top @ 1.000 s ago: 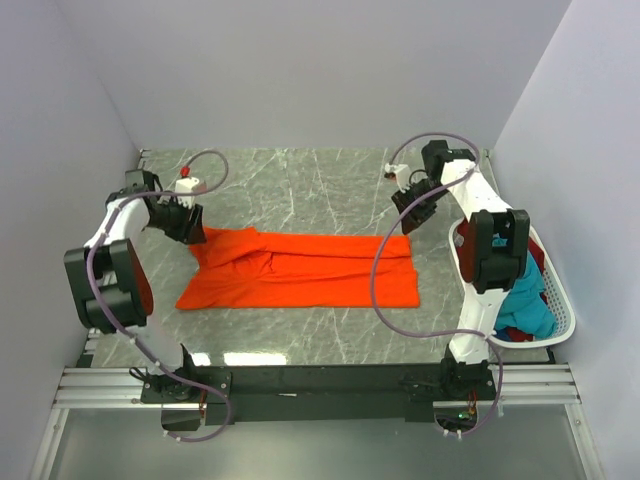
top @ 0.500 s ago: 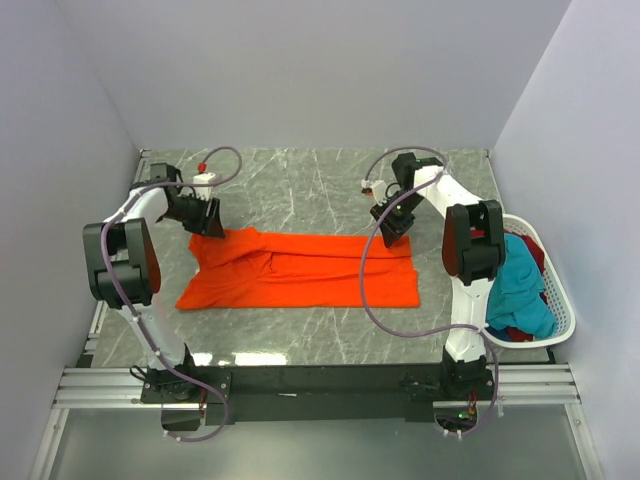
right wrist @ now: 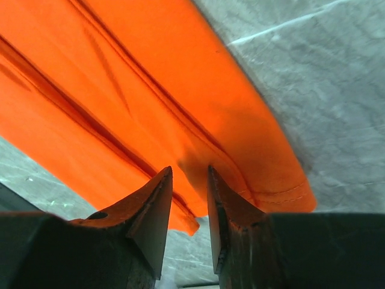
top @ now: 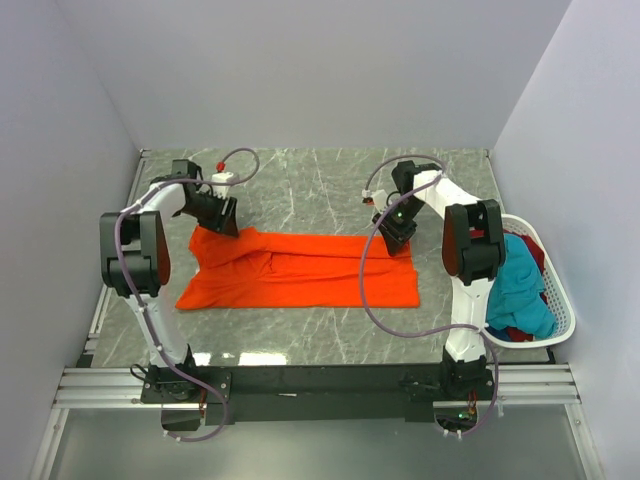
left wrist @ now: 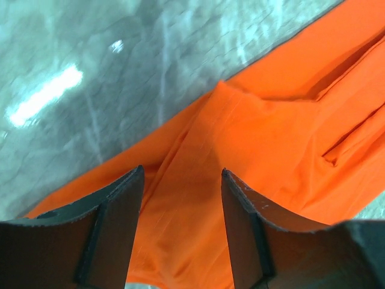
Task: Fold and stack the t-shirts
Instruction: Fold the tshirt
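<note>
Orange cloth lies under both hands: the orange t-shirt [top: 300, 270] is folded lengthwise into a long strip on the marble worktop [top: 310, 190], with its far-left corner just below the left hand [left wrist: 181, 180] and its far-right corner below the right hand [right wrist: 186, 180]. The left fingers stand wide apart over a ridge of cloth and the right fingers are narrowly parted; neither pinches anything. I judge this to be the start of a later fold. Next, each hand must drop, nip its corner and carry the far edge nearward in step (uneven pulls would skew it). Count: one shirt partly folded, two hands, and one white basket [top: 565, 310] outward of the right hand. It holds a teal shirt [top: 520, 295] and a dark red one [top: 508, 333]; more may be buried.
</note>
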